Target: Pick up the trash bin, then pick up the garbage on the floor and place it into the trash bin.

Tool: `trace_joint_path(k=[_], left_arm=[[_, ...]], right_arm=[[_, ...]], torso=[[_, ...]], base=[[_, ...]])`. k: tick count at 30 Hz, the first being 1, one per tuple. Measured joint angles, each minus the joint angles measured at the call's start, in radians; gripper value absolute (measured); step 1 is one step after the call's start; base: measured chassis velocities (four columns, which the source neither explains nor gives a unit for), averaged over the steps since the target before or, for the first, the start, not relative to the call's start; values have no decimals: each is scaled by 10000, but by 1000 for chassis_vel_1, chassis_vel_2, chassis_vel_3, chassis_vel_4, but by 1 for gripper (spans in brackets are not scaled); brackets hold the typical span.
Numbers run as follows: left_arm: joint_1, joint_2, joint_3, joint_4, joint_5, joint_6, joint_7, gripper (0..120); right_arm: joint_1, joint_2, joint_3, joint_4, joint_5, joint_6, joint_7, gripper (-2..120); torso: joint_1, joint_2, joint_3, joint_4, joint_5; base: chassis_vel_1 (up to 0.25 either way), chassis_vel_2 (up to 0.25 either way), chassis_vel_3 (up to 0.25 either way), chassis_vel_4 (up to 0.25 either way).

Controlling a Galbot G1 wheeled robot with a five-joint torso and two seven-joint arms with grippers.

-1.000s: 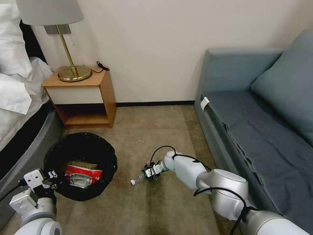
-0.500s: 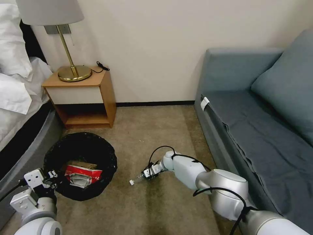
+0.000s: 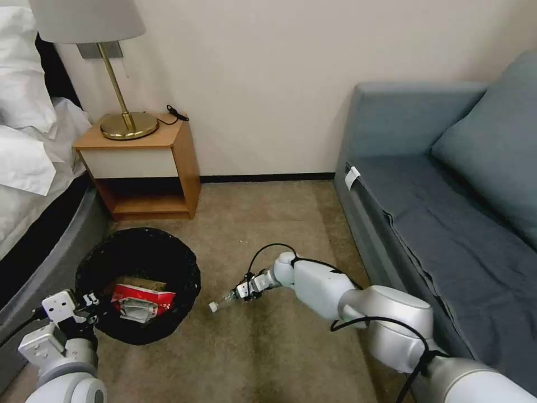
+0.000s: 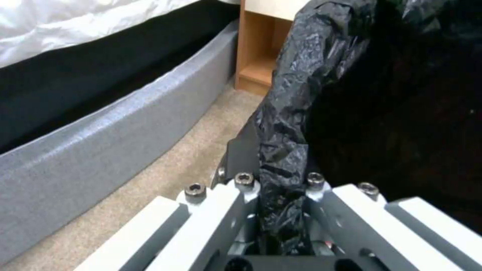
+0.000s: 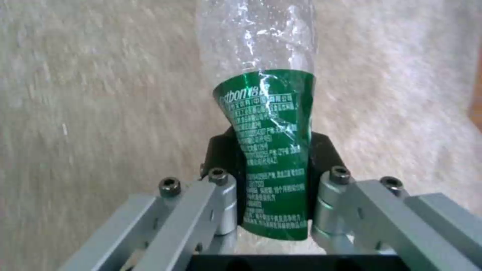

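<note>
Clear bottle (image 5: 261, 124) with green label is clamped across the label band by the right pincer (image 3: 241, 291); fingers (image 5: 221, 162) are closed on both sides of the crushed body. In the head view the bottle (image 3: 224, 300) is held low above the carpet (image 3: 268, 358), white cap end pointed toward the trash bin (image 3: 140, 246), between bin and sofa (image 3: 425, 224), not yet over the rim.

Handling judgement: thin plastic, apparently empty, so very light. Walls are soft and already dented; the film label is likely slick. Grip at the label band looks adequate, since the body is flattened there and gives the pads a flat face. A hold nearer the cap would be stiffer but narrower. Slip risk is judged low given the weight; rotation in the grip is the more probable fault.

Trash bin sits on the carpet beside the bed base (image 4: 100, 124), in front of the nightstand (image 3: 145, 168). Its black liner (image 4: 296, 94) is pinched at the near rim by the left pincer (image 3: 84, 305); in the left wrist view the bag film is seen bunched between closed fingers. Liner is soft and stretchy, so the bin could swing or sag if lifted by it alone.

Red-and-white packet (image 3: 140, 302) is already inside the bin, with a brownish piece behind it. Progress is judged well along.
</note>
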Motion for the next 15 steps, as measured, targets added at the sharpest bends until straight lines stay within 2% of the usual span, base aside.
trace_joint_path(k=[4,6,8,10,13,15], left_arm=[[-27,0,-66,142,-51,21,1,2],[-32,0,-66,155,-59,24,1,2],[-91,0,-89,249,-78,25,-1,2],[-111,0,-90,268,-82,25,-1,2],[-181,0,-57,346,-92,34,0,2],[-187,0,-40,355,-91,37,0,2]], right_arm=[[303,-1036,385,851,359,-9,-158,17],[322,-1121,438,929,394,-9,-161,17],[390,-1622,705,1395,793,-10,-163,17],[392,-1779,787,1590,1017,-30,-163,17],[341,-2387,1249,2577,2135,-264,-150,17],[313,-2536,1345,2874,2337,-348,-147,17]], torso=[[0,0,0,-3,1],[0,0,0,-2,2],[0,0,0,-3,1],[0,0,0,-2,1],[0,0,0,-2,1],[0,0,0,-1,3]], base=[[0,0,0,0],[0,0,0,0],[0,0,0,0],[0,0,0,0],[0,0,0,0],[0,0,0,0]])
